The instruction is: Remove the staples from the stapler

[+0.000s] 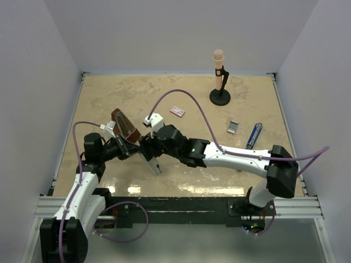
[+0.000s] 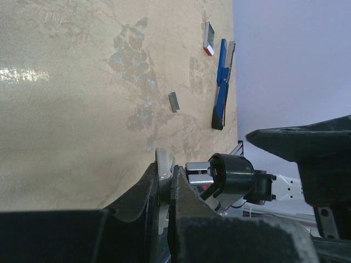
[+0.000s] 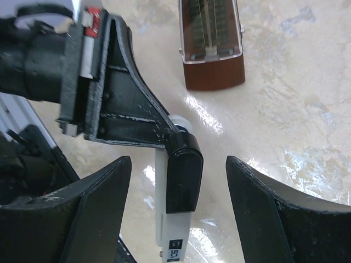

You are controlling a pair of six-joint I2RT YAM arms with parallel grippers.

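Observation:
The stapler (image 1: 154, 163) has a white body and a black cap, and its tip is held above the table. In the right wrist view, the black cap (image 3: 184, 174) stands between my fingers. My left gripper (image 1: 131, 149) is shut on the stapler's white rear part (image 2: 162, 174). My right gripper (image 1: 147, 144) is open around the stapler's black end, with both fingers apart from it (image 3: 178, 160). A silvery ribbed strip of staples (image 1: 233, 126) lies on the table to the right. In the left wrist view, a small grey strip (image 2: 173, 102) also lies there.
A brown metronome (image 1: 125, 127) stands just behind the grippers (image 3: 211, 44). A red-and-white card (image 1: 177, 111) lies mid-table. A narrow blue object (image 1: 253, 135) lies near the right wall (image 2: 221, 82), with a grey, red-ended block (image 2: 209, 38) beside it. A microphone stand (image 1: 220, 76) stands at the back.

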